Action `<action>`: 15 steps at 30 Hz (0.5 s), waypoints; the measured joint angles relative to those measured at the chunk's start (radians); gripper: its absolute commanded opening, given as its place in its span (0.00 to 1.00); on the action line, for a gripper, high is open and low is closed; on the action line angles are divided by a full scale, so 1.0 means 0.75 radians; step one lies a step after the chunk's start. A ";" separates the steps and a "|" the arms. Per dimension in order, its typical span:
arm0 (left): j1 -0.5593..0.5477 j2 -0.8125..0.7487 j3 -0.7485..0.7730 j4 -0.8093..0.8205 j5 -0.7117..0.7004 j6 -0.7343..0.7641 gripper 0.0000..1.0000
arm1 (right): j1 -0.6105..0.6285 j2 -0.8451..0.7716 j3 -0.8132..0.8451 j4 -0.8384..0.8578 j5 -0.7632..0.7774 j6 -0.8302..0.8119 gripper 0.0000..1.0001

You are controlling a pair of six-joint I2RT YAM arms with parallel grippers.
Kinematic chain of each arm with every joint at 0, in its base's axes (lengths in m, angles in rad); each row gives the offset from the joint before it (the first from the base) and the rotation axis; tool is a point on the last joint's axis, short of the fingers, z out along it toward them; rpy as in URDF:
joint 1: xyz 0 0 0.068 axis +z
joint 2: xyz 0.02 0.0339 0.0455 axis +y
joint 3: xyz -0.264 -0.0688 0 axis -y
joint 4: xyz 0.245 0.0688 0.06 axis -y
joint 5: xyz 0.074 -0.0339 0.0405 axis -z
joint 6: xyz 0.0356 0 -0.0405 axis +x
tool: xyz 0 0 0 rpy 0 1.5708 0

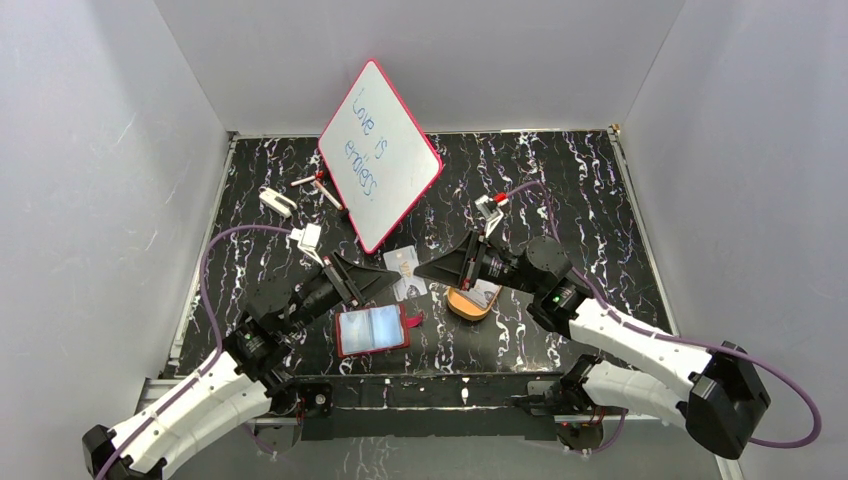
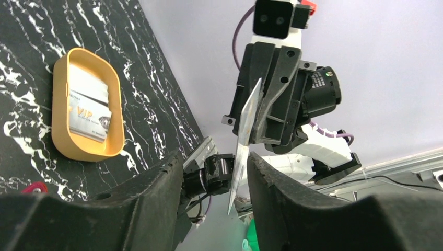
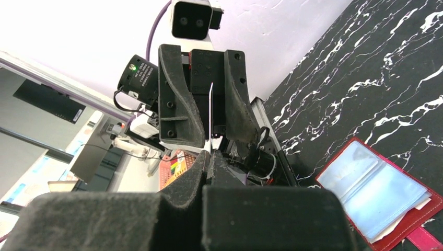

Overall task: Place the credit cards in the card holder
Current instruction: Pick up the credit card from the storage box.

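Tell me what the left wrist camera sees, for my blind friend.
The right end effector holds a pale credit card edge-on, its lower end between the open fingers of the left end effector. To the left, an orange-tan tray with more cards sits on the black marbled table.

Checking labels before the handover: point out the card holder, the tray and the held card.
card holder (image 1: 372,330), top view, on its clear sleeves.
tray (image 2: 86,150), left wrist view, on its lower wall.
held card (image 2: 239,172), left wrist view, on its lower face.

Held credit card (image 3: 210,110) edge-on in wrist views, face unreadable. Right wrist view clips card holder (image 3: 376,193). In tray (image 2: 86,50), lower card (image 2: 91,83) mostly covered.
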 measured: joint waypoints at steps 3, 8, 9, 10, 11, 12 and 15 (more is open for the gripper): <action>0.000 -0.006 -0.011 0.055 0.005 -0.011 0.37 | 0.003 0.015 -0.002 0.028 -0.022 0.016 0.00; 0.000 -0.002 -0.052 0.152 0.036 -0.041 0.16 | 0.003 0.040 -0.003 0.052 -0.049 0.030 0.00; 0.000 0.004 -0.055 0.168 0.043 -0.047 0.06 | 0.003 0.042 -0.003 0.055 -0.053 0.034 0.00; 0.000 0.009 -0.059 0.184 0.051 -0.053 0.00 | 0.003 0.042 -0.004 0.058 -0.056 0.035 0.00; 0.000 0.011 -0.062 0.195 0.056 -0.061 0.00 | 0.003 0.043 -0.006 0.064 -0.059 0.035 0.00; 0.000 0.012 -0.064 0.209 0.062 -0.064 0.00 | 0.003 0.043 -0.008 0.064 -0.061 0.035 0.00; 0.000 0.010 -0.064 0.225 0.070 -0.059 0.00 | 0.002 0.049 -0.010 0.067 -0.066 0.040 0.25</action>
